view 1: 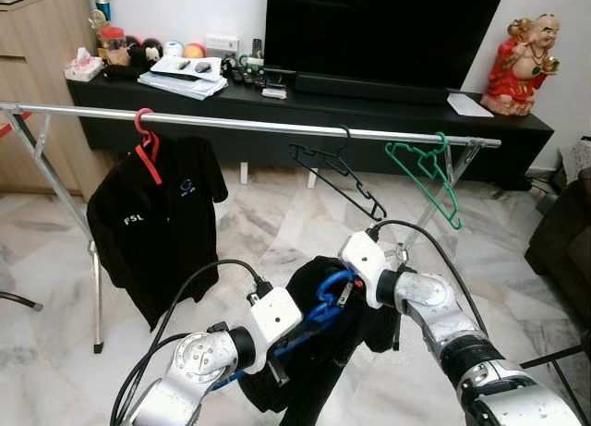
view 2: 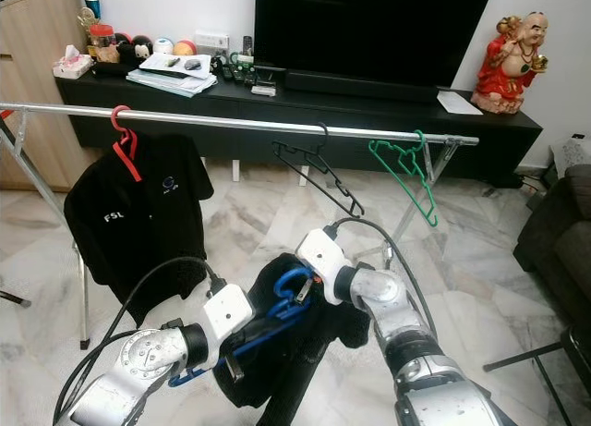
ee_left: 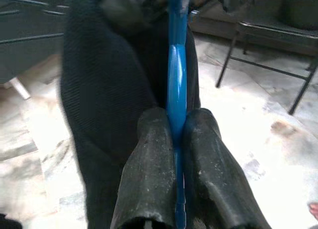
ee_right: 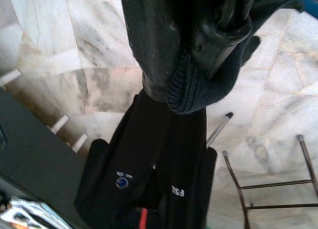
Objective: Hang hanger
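Room: marble floor [view 1: 55,260], your clothes rail [view 1: 249,124] ahead.
Left pincer [ee_left: 175,134]: pinching blue hanger [view 1: 323,301].
Right pincer [view 1: 346,292]: clamps black garment [ee_right: 169,154].
Handling: stiff, light hanger; limp cloth, so lift by hook.

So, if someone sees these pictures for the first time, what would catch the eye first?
Probably the blue hanger low in the middle, carrying a dark garment: the left gripper is shut on it, and the right gripper pinches the garment's ribbed collar. Behind them a silver clothes rail spans the room, with a black polo shirt on a red hanger at its left and empty black and green hangers toward its right.
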Robot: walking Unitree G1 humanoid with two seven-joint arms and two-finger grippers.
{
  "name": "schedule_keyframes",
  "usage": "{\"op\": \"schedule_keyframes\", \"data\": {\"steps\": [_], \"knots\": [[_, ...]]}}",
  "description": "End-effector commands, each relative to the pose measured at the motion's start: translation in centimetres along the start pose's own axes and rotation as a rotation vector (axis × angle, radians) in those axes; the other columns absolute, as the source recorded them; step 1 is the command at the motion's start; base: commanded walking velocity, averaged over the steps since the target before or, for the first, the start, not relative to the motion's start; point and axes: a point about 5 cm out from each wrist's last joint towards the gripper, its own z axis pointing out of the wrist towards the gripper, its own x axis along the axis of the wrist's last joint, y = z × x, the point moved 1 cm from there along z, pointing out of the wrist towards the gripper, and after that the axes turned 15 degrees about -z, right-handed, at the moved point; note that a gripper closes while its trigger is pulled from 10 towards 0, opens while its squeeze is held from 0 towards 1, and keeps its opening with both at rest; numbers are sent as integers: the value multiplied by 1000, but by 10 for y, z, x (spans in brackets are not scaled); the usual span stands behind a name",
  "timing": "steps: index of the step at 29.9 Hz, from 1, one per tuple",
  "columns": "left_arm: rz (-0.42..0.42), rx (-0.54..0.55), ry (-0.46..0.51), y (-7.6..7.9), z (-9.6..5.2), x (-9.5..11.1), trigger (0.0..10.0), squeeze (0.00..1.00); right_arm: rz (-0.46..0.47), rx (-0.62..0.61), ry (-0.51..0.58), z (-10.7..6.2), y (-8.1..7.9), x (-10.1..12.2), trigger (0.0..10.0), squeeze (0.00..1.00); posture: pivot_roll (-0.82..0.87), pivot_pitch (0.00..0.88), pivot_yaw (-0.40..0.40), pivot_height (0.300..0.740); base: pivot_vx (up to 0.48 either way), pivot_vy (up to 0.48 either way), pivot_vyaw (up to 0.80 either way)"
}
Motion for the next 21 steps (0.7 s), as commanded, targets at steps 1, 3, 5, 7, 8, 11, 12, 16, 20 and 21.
{"op": "schedule_keyframes", "data": {"steps": [1,3,5,7,8,11,12,16,20,21], "knots": [[12,-4,62,0,2,11,10000,0,35,-30,-4,-4,4,-3,10000,0,127,0,-145,740,0,0,0],[10,-1,64,0,2,10,10000,0,70,-31,3,-3,4,-3,10000,0,125,0,-146,740,0,0,0],[4,6,76,0,4,11,10000,0,100,-39,6,-3,6,-2,10000,1000,122,0,-146,740,0,0,0],[2,8,83,0,5,12,10000,0,107,-46,8,-2,7,0,10000,1000,121,0,-146,740,0,0,0],[-6,7,94,1,7,13,10000,0,117,-46,24,-1,8,3,10000,1000,120,0,-147,740,0,0,0],[-16,5,112,3,9,15,10000,0,130,-40,43,1,10,7,10000,1000,117,0,-148,740,0,0,0],[-17,4,112,3,10,15,10000,0,129,-33,45,1,10,8,10000,1000,117,0,-148,740,0,0,0],[-18,6,117,4,12,15,10000,0,91,8,-6,2,6,5,10000,1000,115,0,-150,740,0,0,0],[-23,7,126,5,15,16,10000,0,88,23,-44,0,5,0,10000,1000,115,0,-151,740,0,0,0],[-27,9,134,6,17,16,10000,0,76,30,-67,-2,5,-3,10000,1000,113,0,-152,740,0,0,0]]}}
